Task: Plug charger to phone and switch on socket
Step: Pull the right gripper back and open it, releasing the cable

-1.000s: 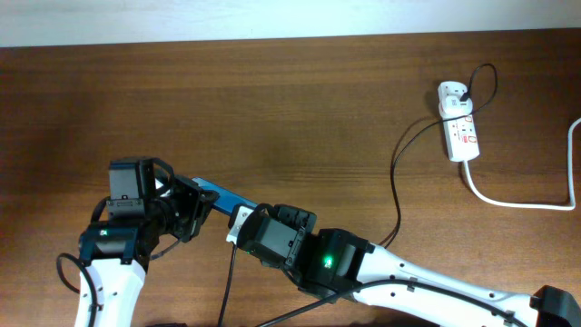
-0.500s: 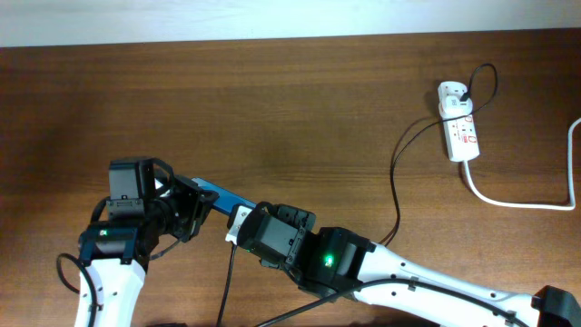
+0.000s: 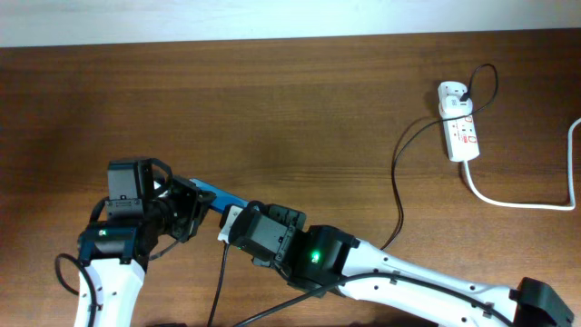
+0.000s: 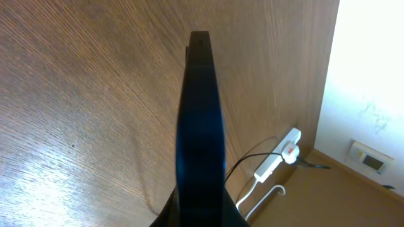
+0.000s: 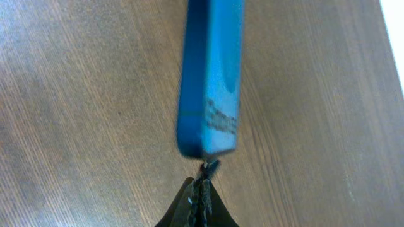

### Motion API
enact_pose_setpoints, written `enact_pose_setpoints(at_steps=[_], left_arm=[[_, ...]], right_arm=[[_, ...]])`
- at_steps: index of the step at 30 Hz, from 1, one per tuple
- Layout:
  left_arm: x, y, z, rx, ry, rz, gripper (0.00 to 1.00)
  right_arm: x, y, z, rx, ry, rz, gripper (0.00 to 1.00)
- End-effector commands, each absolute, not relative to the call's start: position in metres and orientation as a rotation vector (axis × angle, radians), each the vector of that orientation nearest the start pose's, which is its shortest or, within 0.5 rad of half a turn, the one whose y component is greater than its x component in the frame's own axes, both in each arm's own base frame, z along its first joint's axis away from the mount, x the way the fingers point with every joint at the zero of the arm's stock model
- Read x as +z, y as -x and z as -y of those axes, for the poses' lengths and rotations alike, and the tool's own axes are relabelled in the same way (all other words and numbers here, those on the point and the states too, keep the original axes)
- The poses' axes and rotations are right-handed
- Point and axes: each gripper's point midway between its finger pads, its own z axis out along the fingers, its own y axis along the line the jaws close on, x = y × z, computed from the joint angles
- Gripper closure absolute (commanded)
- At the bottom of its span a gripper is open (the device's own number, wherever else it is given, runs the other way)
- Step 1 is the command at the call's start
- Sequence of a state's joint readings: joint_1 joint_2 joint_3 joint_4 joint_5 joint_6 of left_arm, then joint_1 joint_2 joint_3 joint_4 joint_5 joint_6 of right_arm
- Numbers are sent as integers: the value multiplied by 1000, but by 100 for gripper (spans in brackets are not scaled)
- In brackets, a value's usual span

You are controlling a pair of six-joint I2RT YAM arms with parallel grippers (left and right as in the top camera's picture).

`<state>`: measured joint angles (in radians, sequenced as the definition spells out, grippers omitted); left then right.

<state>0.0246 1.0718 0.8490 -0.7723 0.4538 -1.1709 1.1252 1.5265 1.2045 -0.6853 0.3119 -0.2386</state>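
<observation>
Here, left gripper [image 3: 191, 207] clamped shut on phone [image 4: 201, 126] held edge-on, right gripper [image 5: 202, 200] pinched closed on charger [image 5: 209, 168] plug tip, right at phone's end, socket [image 3: 458, 123] well apart.

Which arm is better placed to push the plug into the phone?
Right. The right gripper is shut on the charger tip, at the phone's end. The left gripper is shut on the phone, holding it.

bright even light, overexposed white wall [image 4: 372, 63] beyond the table [image 4: 76, 94], and the phone [image 5: 211, 75] blurred close up.
</observation>
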Motion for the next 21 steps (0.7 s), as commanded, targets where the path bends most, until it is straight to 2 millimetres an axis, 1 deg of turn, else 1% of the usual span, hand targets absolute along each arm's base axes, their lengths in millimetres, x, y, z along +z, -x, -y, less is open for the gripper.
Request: enact_pose_setpoints(at_steps=[1,5,7,8,10,12,13,14,15,17,20,21], left_arm=[[174,-270,85,-1104,1322,-2383,100],[174,-270,86,-1103,1295,-2392,100],[171,-271,81,-1052,1265,-2398,100],[170,-272,78,-1024,1272,-2391,100],[163,-276,61,-872,1225,-2382,100],[162,-277,55,-813,1181,-2387,100],[162,-279,52,-786,1143,-2390,100],[163,-282,52,-772,1085,-2392,100],[164,-283,52,-768,1055,-2393,100],[165,-284,52,-759,1013,-2400,100],[165,-284,52,-746,966,-2410,100],[165,-284,52,-746,963,-2411,100]], right_arm=[[160,-214,-335,-1,1478,-2014,96],[162,-216,-337,0,1467,-2006,96],[162,-219,-330,-47,1460,-2013,96],[161,-216,-325,-54,1465,-2030,96],[171,-208,-308,16,1257,-2189,96],[184,-203,-298,80,1102,-2262,96],[197,-201,-292,149,959,-2302,96],[207,-199,-288,210,840,-2331,90],[213,-197,-285,264,721,-2363,80],[211,-195,-281,304,564,-2431,74],[197,-192,-272,334,251,-2558,73],[191,-191,-264,340,65,-2611,64]])
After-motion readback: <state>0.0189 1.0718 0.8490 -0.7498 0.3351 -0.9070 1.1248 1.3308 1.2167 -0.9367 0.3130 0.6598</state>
